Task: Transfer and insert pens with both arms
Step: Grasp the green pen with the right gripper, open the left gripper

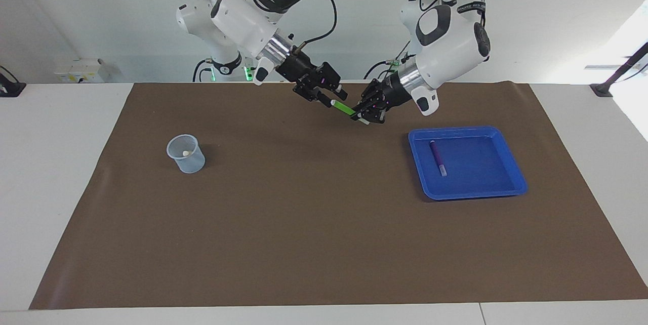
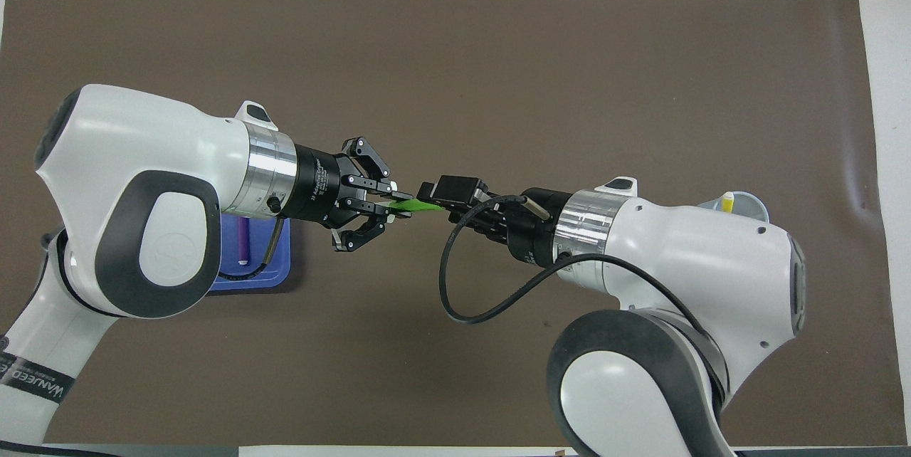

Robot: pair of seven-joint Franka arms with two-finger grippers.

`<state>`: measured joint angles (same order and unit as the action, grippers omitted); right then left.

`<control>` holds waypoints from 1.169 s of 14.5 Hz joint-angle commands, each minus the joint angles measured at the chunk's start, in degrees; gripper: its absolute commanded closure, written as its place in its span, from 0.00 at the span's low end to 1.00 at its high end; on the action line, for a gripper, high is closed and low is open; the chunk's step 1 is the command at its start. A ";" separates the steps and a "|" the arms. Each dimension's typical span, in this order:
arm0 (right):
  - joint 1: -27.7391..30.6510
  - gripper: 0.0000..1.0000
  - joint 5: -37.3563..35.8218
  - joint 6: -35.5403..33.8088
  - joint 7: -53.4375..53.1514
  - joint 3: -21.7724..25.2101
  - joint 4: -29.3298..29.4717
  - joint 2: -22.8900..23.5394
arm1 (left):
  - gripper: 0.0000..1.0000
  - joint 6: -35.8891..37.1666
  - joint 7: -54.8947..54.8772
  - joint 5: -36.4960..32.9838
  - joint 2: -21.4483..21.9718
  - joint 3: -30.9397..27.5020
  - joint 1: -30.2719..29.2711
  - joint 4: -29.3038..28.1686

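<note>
Mid-air handover: your left gripper (image 1: 365, 114) clamps the green pen (image 1: 345, 108); your right gripper (image 1: 328, 99) is closing on its other end. Next, release the left.

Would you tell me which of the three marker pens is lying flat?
The purple marker pen, in the blue plastic tray; the green one is held aloft, the yellow stands in the cup.

In the overhead view the left arm (image 2: 135, 222) covers most of the blue tray (image 2: 274, 268), and the right arm (image 2: 683, 265) covers most of the cup (image 2: 747, 202). Both arm bases are cut off.
</note>
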<state>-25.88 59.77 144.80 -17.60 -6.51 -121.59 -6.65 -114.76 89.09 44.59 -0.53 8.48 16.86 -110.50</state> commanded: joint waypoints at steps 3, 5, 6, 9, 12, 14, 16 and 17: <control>0.13 0.46 0.79 0.66 1.51 -0.34 -0.58 -0.30 | 1.00 -1.08 0.47 1.37 1.93 -0.39 0.71 -2.00; 0.31 0.52 0.79 0.57 1.51 -0.34 -0.58 -0.30 | 1.00 -1.08 0.47 1.38 1.93 -0.39 0.71 -2.00; 0.22 0.53 0.79 0.57 1.51 -0.34 -0.58 -0.30 | 1.00 -0.99 0.47 1.38 1.93 -0.39 0.71 -1.91; 0.22 0.80 0.79 0.48 1.42 -0.34 -0.58 -0.30 | 1.00 -0.99 0.56 1.38 2.11 -0.39 0.71 -1.91; 0.66 1.00 0.79 0.31 0.72 -0.34 -0.67 -0.30 | 1.00 -0.99 0.47 1.38 2.11 -0.39 0.71 -1.91; 0.75 1.00 0.79 0.13 0.55 -0.34 -0.67 -0.30 | 1.00 -0.99 0.56 1.38 2.11 -0.39 0.71 -1.91; 0.75 1.00 0.79 -0.05 0.54 -0.34 -0.67 -0.30 | 1.00 -0.99 0.47 1.46 2.20 -0.39 0.71 -1.91; 0.83 1.00 0.79 -0.31 0.54 -0.34 -0.67 -0.30 | 0.59 -1.17 0.38 1.46 2.20 -0.39 0.71 -1.74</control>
<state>-25.82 59.73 144.78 -17.59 -6.45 -122.05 -6.64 -115.07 89.09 44.77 0.00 8.31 16.92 -110.61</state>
